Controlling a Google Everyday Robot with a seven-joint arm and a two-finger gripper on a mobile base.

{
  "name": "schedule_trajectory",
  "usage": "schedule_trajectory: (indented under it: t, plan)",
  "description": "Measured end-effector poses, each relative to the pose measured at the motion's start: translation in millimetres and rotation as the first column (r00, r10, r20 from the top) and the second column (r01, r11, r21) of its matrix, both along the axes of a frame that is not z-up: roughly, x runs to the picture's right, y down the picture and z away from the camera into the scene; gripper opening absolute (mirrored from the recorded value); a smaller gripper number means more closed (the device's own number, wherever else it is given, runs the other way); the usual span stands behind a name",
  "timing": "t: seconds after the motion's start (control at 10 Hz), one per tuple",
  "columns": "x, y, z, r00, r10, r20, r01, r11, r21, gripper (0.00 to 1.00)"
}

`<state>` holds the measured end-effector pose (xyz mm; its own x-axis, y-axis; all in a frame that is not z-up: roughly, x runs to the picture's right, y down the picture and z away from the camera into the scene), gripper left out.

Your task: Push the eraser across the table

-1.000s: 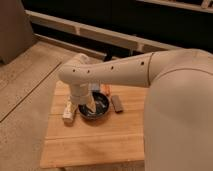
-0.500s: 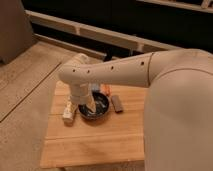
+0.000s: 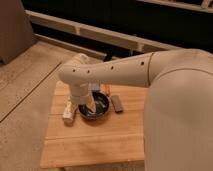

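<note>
Camera view. The counter (image 3: pixel 90 145) carries its items in the far half. The eraser (image 3: pixel 118 103) lies flat just beside the right rim of a dark bowl (image 3: pixel 101 113). The gripper (image 3: pixel 86 107) hangs over the bowl's left part, apart from the eraser; it is part open. A white bar (image 3: pixel 68 111) lies left of the bowl. An orange block (image 3: pixel 105 90) sits behind the bowl.

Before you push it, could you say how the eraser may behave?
The eraser lies flat and low, so it should slide, not roll or tip. The slatted table may catch its edge. The gripper hangs over the bowl beside it.
</note>
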<state>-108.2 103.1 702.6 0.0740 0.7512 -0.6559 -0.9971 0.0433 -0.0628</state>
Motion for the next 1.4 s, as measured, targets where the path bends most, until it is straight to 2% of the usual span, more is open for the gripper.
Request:
schedule_trajectory:
  t: [1.1, 1.2, 1.4]
  plan:
    - [0, -1, 0.7, 1.000, -0.008, 0.001, 0.008, 1.0000, 0.005, 0.65]
    - [1, -4, 5.4, 0.999, -0.036, 0.009, 0.036, 0.9991, 0.020, 0.65]
    - [7, -19, 14.9, 0.992, -0.125, 0.013, 0.123, 0.9893, 0.078, 0.65]
